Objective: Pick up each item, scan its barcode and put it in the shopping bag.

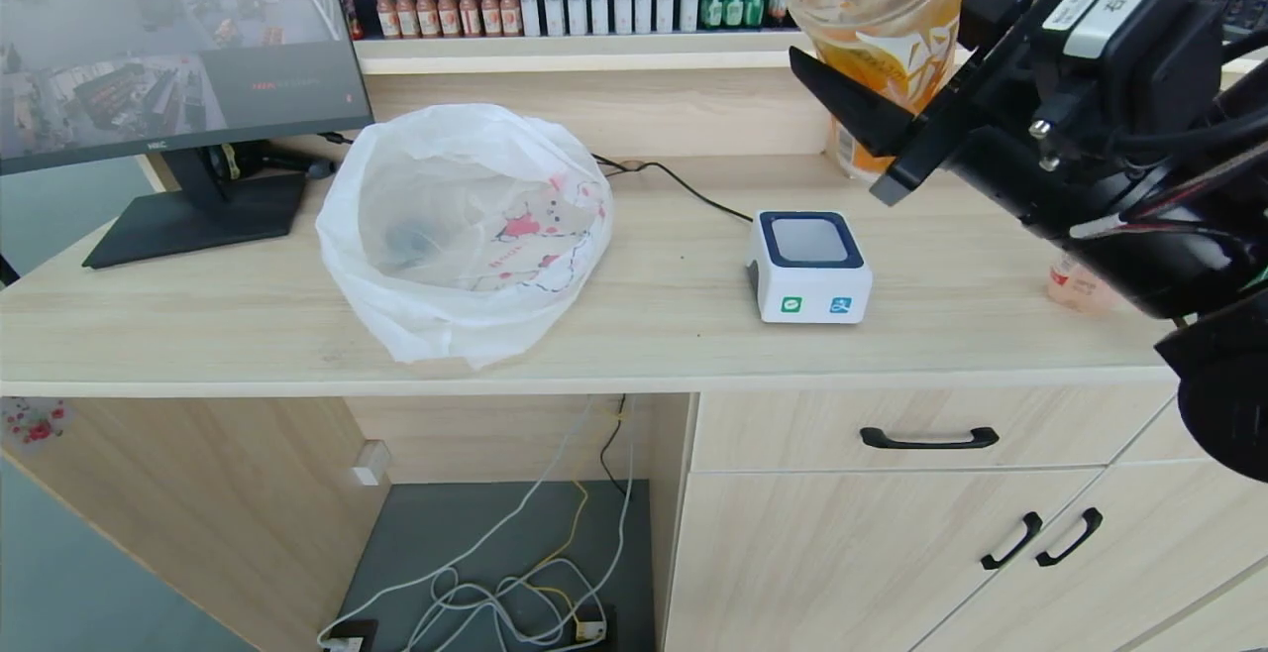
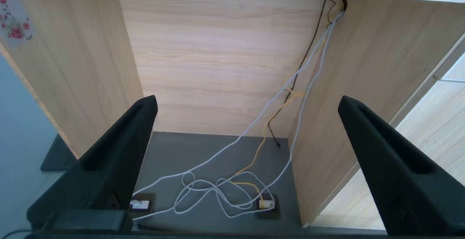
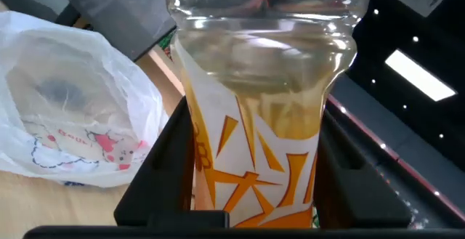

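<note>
**At the wooden counter: bottle gripped, raised above the surface**

Above the right end of the pale wood-grain laminate counter [image 1: 644, 335], the right gripper [image 1: 892, 87] [image 3: 254, 181] holds the clear plastic bottle with an orange-and-white wrap label [image 1: 877, 28] [image 3: 261, 86]. Its black jaws pinch the labelled body from both sides. The bottle wall is glossy and rounded, bulging beyond the label. The label carries angular white shapes on orange; its print cannot be read.

The white box-shaped scanner with a dark-blue-framed glass window [image 1: 807, 266] sits on the counter, below and to the left of the bottle and apart from it. Two small square icons, green and blue, mark its front face.

The thin, crinkled, translucent white plastic shopping bag [image 1: 466, 226] [image 3: 65, 115] stands open-mouthed left of the scanner. It shows pink and red printed figures on its wall, and a dark shape lies inside.

Below the counter, the left gripper [image 2: 251, 159] hangs with its matte black jaws spread wide, holding nothing, before loose white and yellow cables [image 2: 240, 188].
</note>
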### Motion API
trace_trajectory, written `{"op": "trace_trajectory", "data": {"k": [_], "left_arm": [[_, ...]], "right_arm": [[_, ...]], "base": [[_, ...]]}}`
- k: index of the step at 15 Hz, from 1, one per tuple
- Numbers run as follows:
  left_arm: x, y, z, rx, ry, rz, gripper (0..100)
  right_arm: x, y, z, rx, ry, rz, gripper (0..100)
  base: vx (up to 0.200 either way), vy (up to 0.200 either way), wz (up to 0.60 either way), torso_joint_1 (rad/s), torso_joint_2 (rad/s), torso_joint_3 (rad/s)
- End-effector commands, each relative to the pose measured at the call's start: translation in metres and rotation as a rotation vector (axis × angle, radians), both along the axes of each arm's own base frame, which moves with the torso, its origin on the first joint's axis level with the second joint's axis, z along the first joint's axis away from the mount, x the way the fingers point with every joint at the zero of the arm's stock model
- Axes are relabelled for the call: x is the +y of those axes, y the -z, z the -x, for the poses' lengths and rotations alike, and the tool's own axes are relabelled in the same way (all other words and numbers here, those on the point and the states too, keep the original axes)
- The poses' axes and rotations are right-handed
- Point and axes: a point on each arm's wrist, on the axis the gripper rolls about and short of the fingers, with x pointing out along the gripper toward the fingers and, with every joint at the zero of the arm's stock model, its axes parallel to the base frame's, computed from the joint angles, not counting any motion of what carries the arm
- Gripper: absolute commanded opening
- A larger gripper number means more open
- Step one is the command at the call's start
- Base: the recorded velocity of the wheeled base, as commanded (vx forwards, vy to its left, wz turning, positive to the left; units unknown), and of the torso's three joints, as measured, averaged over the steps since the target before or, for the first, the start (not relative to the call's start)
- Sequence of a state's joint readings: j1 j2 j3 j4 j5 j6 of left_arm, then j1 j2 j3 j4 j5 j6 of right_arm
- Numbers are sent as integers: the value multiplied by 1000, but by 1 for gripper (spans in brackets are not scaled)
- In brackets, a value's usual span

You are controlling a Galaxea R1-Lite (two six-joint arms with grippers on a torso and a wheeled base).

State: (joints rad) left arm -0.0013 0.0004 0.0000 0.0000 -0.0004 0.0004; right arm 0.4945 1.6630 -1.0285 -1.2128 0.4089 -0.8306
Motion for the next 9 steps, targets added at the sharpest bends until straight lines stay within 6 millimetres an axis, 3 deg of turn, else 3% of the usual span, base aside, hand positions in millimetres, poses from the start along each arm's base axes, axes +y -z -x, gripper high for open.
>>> {"op": "trace_trajectory", "data": {"k": [1, 3, 6, 9], "left_arm": [[0, 0, 0, 0, 0, -1, 100], [0, 0, 0, 0, 1, -1, 100], [0, 0, 0, 0, 1, -16, 100], [0, 0, 0, 1, 1, -24, 100]], "right_arm": [[-13, -4, -29, -36, 30, 33, 0], [-18, -17, -47, -49, 42, 45, 0], [-22, 0, -74, -70, 26, 116, 0], [-25, 14, -88, -96, 17, 144, 0]], "base": [[0, 0, 0, 0, 0, 0], [0, 0, 0, 0, 0, 0], [0, 0, 0, 0, 0, 0], [0, 0, 0, 0, 0, 0]]}}
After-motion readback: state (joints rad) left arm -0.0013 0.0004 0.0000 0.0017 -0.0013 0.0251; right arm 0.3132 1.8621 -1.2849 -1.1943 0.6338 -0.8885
